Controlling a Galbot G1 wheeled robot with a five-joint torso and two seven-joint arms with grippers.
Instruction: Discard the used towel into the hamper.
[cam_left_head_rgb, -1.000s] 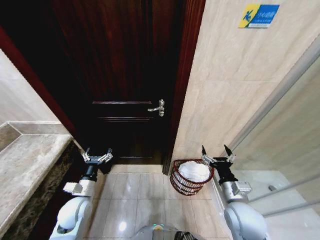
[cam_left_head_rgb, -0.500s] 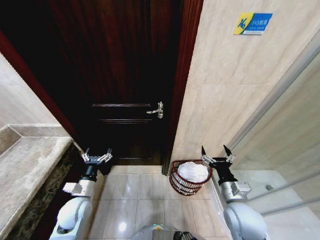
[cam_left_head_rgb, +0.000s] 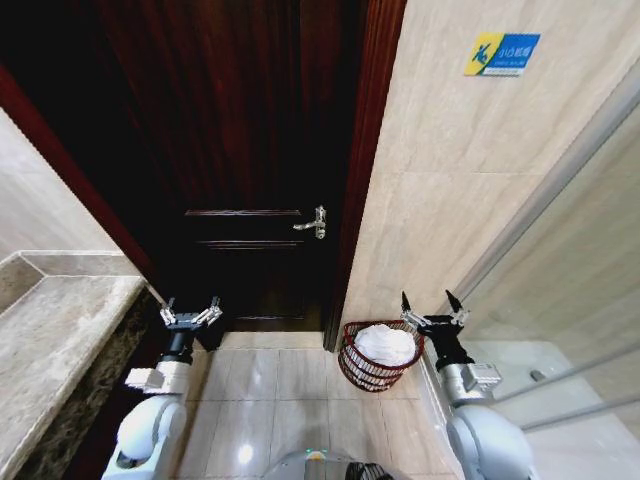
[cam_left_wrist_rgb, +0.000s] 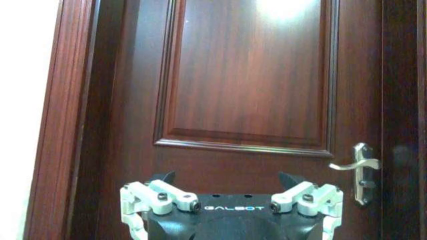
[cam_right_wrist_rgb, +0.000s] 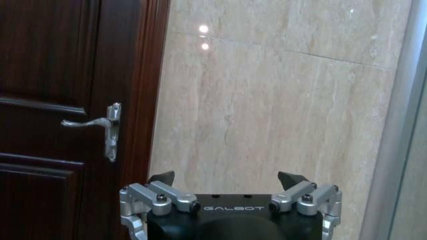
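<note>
The towel (cam_left_head_rgb: 386, 343) lies bunched inside the hamper (cam_left_head_rgb: 362, 368), so your right gripper (cam_left_head_rgb: 433, 312) beside it and left gripper (cam_left_head_rgb: 190, 313) both sit spread, empty.

My head cam sits high, looking forward and down at the dark wooden door (cam_left_head_rgb: 250, 150), the tiled floor (cam_left_head_rgb: 270, 375) and both arms. Each wrist cam rides right behind its own pincer, facing level. Left wrist looks straight at the door, fairly close; right wrist takes in the beige wall (cam_right_wrist_rgb: 280, 100). All three share the door handle (cam_left_head_rgb: 314, 222).
</note>
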